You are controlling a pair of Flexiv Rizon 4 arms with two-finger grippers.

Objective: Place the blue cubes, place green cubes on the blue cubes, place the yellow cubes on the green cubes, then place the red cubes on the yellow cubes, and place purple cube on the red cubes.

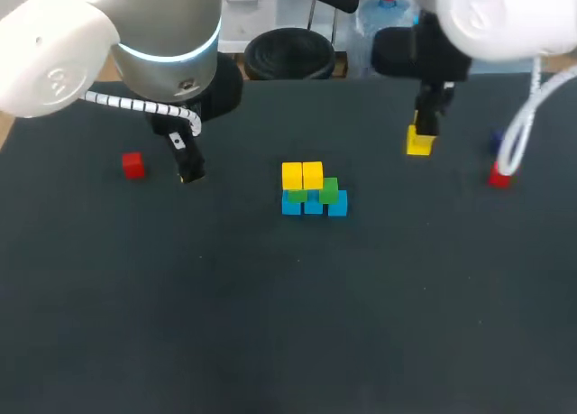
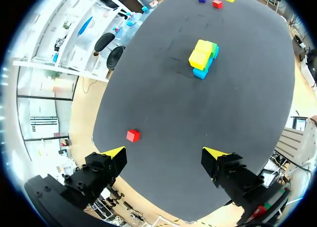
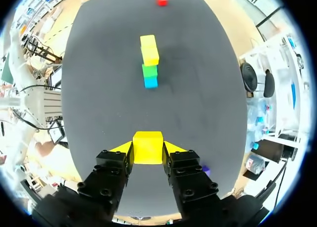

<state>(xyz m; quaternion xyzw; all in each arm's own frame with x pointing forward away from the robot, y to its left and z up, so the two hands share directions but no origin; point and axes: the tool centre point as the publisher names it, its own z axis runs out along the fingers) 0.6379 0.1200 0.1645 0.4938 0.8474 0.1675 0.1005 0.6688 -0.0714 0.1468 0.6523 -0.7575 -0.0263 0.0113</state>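
Note:
At the table's middle stands the stack (image 1: 313,190): three blue cubes (image 1: 313,205) in a row, green cubes (image 1: 328,189) on them, and two yellow cubes (image 1: 302,174) on the green at the left. My right gripper (image 1: 421,133) hangs above the table at the back right, shut on a third yellow cube (image 3: 147,147); the stack (image 3: 149,62) lies well ahead of it. My left gripper (image 2: 164,153) stands open and holds nothing, left of the stack (image 2: 203,59). One red cube (image 1: 133,165) lies at the far left, and shows as the red cube (image 2: 132,135) just ahead of the left fingers.
A second red cube (image 1: 499,175) and a purple cube (image 1: 495,141) lie at the far right, partly behind my right arm's white cable (image 1: 521,130). The dark table (image 1: 288,324) stretches wide in front of the stack.

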